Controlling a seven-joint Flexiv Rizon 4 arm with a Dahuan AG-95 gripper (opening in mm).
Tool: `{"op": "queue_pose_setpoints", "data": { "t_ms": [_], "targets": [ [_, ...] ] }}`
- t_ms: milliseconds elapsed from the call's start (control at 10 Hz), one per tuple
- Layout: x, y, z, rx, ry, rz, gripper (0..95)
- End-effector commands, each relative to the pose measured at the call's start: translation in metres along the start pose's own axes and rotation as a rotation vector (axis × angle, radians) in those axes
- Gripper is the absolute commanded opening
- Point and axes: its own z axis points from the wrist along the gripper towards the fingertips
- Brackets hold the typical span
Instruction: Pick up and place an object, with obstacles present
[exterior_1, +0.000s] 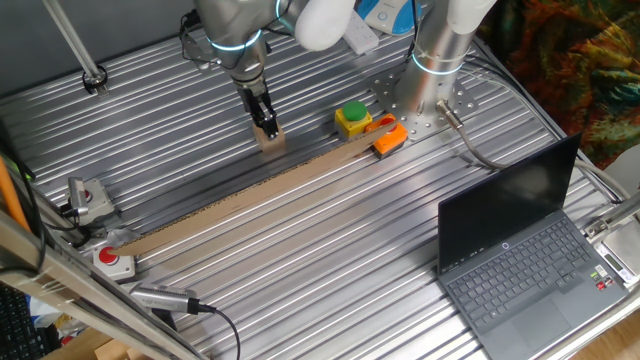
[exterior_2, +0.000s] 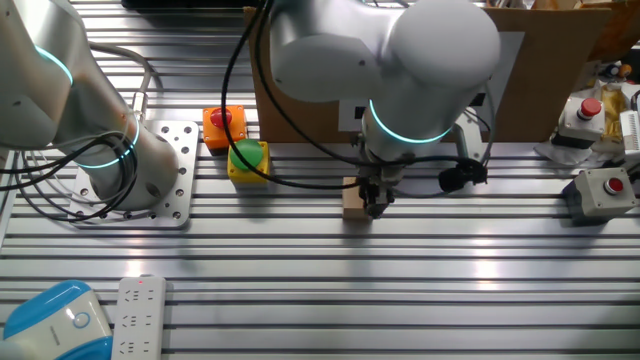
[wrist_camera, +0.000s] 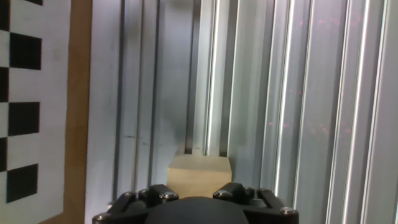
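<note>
Block (exterior_1: 271, 141) of tan-brown colour sits on the ribbed metal table (exterior_1: 330, 260), just beside the long cardboard strip (exterior_1: 250, 195) on its far side. The gripper (exterior_1: 266, 124) stands upright directly over the block with its fingers down at it; whether they clamp it cannot be told. A yellow box with green button (exterior_1: 352, 118) and an orange piece (exterior_1: 390, 138) lie near the strip's end, a laptop (exterior_1: 530, 260) well apart.
</note>
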Motion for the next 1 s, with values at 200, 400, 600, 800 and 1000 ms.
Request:
{"op": "queue_pose_setpoints", "data": {
  "t_ms": [200,400,600,800,1000],
  "targets": [
    [0.000,-0.001,0.003,0.004,0.006,0.004,76.0],
    [0.000,-0.002,0.005,0.006,0.004,0.010,76.0],
    [-0.001,-0.002,0.008,0.004,0.002,0.017,57.0],
    [-0.001,-0.004,0.013,0.004,-0.002,0.022,57.0],
    [-0.001,-0.004,0.014,-0.003,0.002,0.036,57.0]
  ]
}}
